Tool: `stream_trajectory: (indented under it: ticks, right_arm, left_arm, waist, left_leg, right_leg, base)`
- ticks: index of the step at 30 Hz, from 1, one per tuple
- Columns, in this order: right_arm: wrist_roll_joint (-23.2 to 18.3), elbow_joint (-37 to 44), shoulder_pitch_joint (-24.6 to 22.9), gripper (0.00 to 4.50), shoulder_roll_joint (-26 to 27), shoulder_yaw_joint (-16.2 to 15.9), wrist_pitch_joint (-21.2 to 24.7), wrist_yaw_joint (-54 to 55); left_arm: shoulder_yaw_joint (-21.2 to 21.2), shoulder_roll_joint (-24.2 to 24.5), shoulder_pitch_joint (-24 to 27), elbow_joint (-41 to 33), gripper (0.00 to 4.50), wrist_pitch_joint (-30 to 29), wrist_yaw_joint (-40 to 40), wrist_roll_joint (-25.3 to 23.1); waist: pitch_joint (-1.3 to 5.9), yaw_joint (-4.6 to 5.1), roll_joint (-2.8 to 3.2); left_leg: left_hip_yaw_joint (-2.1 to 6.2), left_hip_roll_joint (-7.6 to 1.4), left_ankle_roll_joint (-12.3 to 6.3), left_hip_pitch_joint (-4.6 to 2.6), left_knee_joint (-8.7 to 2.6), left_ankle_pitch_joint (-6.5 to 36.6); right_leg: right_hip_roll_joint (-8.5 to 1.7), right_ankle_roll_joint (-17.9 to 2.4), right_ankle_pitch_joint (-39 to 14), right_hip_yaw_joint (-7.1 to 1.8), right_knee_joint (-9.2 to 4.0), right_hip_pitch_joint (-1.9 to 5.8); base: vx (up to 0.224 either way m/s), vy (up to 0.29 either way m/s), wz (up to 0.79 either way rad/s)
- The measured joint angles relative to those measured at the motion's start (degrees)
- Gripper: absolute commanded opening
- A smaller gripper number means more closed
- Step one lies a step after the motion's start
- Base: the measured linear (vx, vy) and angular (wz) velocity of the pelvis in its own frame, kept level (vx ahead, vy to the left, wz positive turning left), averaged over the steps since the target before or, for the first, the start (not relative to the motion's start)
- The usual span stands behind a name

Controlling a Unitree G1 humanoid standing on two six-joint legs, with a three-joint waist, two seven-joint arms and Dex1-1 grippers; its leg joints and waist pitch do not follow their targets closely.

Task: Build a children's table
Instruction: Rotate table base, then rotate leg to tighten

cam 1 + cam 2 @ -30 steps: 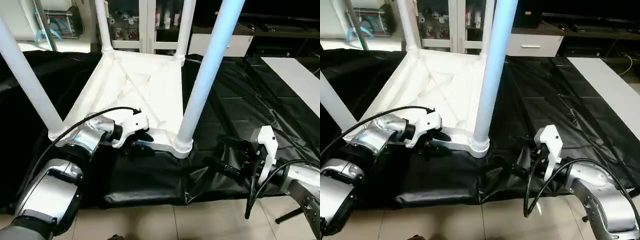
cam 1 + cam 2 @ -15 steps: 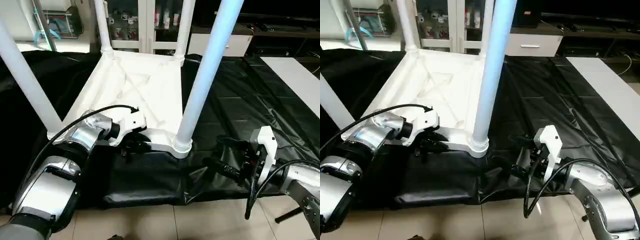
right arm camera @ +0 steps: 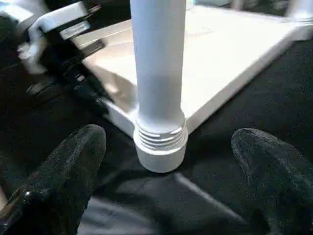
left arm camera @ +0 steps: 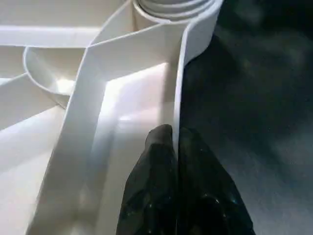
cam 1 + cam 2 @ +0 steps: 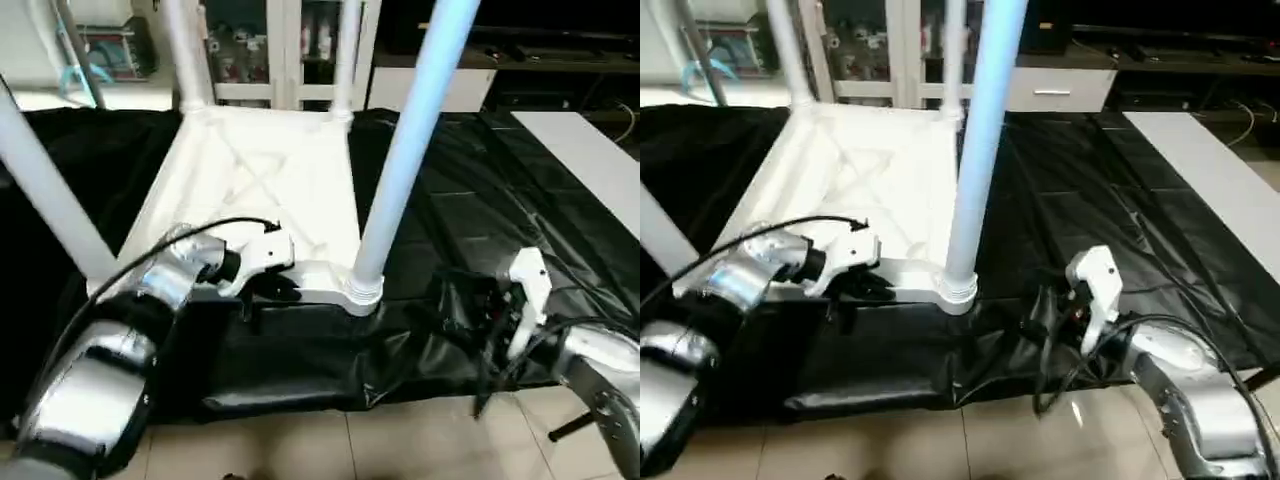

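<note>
White plastic takes up the middle of what we see: the children's table [image 5: 265, 190] lies upside down on the desk [image 5: 470, 200], which is draped in black sheeting, its X-ribbed underside facing up and its four tapered legs rising from the round corner sockets; the near right leg [image 5: 405, 150] stands in its socket [image 5: 360, 290] at the corner nearest us, the near left leg [image 5: 45, 195] slants up at the left, and the two far legs [image 5: 185, 55] stand at the back edge; our left gripper [image 4: 173, 161] is at the near rim of the tabletop, between the two near legs and closer to the right one, and in the left wrist view its two black fingers [image 4: 156, 176] are pressed together with the thin white rim wall [image 4: 177, 98] clamped between them, one finger inside the rim and one outside, so we are gripping the table by its edge; a black cable [image 5: 190, 235] arcs over that wrist; our right gripper [image 3: 166, 166] sits low over the black sheeting just right of the near right socket, apart from the table, and in the right wrist view its fingers [image 3: 63, 171] are spread wide with the base of the near right leg and its ribbed collar [image 3: 160, 139] seen between them farther off, untouched; beyond the desk we see cabinets [image 5: 270, 45] along the back, and tiled floor [image 5: 400, 440] below the desk's near edge.
</note>
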State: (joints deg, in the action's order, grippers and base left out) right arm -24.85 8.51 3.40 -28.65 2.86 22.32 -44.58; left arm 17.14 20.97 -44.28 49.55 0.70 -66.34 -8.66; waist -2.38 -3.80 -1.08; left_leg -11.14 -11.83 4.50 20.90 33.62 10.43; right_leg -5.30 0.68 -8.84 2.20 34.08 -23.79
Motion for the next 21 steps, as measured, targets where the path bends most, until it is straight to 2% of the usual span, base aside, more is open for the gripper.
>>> stream_trajectory:
  ticks: [2,5,8,11,13,17,21]
  right_arm:
    - [0.2,0.0,0.1,4.50,0.5,0.1,-0.1,0.6]
    - [0.3,0.0,0.1,4.50,0.6,0.1,-0.1,0.6]
    - [0.3,-0.1,0.1,4.50,0.8,0.0,-0.1,0.6]
    - [0.4,-1.2,1.1,4.50,0.4,-0.2,-0.5,-0.1]
    - [0.7,-2.5,2.0,4.50,0.0,-0.3,-0.6,-0.9]
    - [0.8,-7.1,5.5,4.50,-1.2,-0.7,-2.2,-4.0]
    - [0.6,-9.1,6.0,4.50,-2.8,-1.7,-2.4,-9.3]
  left_arm:
    - [-1.8,-1.4,1.8,-2.7,0.03,-3.8,4.2,0.8]
    - [-3.5,-1.5,4.2,-5.9,0.03,-5.8,8.0,1.8]
    - [-3.9,-1.0,6.9,-9.4,0.03,-5.1,9.1,2.1]
    - [-3.1,1.1,11.0,-14.9,0.03,-2.0,3.7,2.7]
    - [-2.3,1.4,11.6,-16.4,0.03,-1.6,1.4,3.0]
    - [0.3,1.7,12.2,-18.6,0.03,-1.0,-2.4,3.9]
    - [0.9,1.7,12.3,-19.1,0.03,-0.7,-3.5,3.9]
  waist:
    - [0.00,0.66,-0.01]
    - [-0.02,1.90,-0.03]
    - [-0.02,2.01,-0.03]
    - [0.09,1.37,0.15]
    - [0.10,0.27,0.16]
    - [0.11,-1.28,0.11]
    - [0.12,-1.49,0.05]
  left_leg:
    - [0.02,-0.01,0.01,0.04,0.01,0.0]
    - [0.15,-0.01,0.02,0.07,-0.05,0.0]
    - [0.28,-0.02,0.03,0.05,-0.12,0.0]
    - [0.26,0.01,0.03,0.05,-0.30,0.0]
    - [0.19,-0.02,0.04,0.02,-0.22,0.0]
    - [-0.24,0.00,-0.21,0.12,0.04,0.1]
    - [-0.28,0.02,-0.25,0.14,0.08,0.2]
  right_leg:
    - [0.00,0.0,0.0,0.04,0.02,0.00]
    - [0.01,0.2,-0.1,0.19,-0.02,-0.14]
    - [0.04,0.2,-0.1,0.29,-0.02,-0.20]
    - [0.02,0.2,-0.1,0.29,-0.06,-0.22]
    - [0.02,0.1,-0.1,0.27,-0.06,-0.22]
    - [-0.17,0.1,-0.1,-0.08,-0.12,-0.08]
    - [-0.22,0.1,-0.1,-0.09,-0.12,0.00]
  base:
    - [0.000,0.000,0.00]
    - [0.000,0.000,0.00]
    - [0.000,0.000,0.00]
    - [0.000,0.000,0.00]
    - [0.000,0.000,0.00]
    - [0.000,0.000,0.00]
    - [0.000,0.000,0.00]
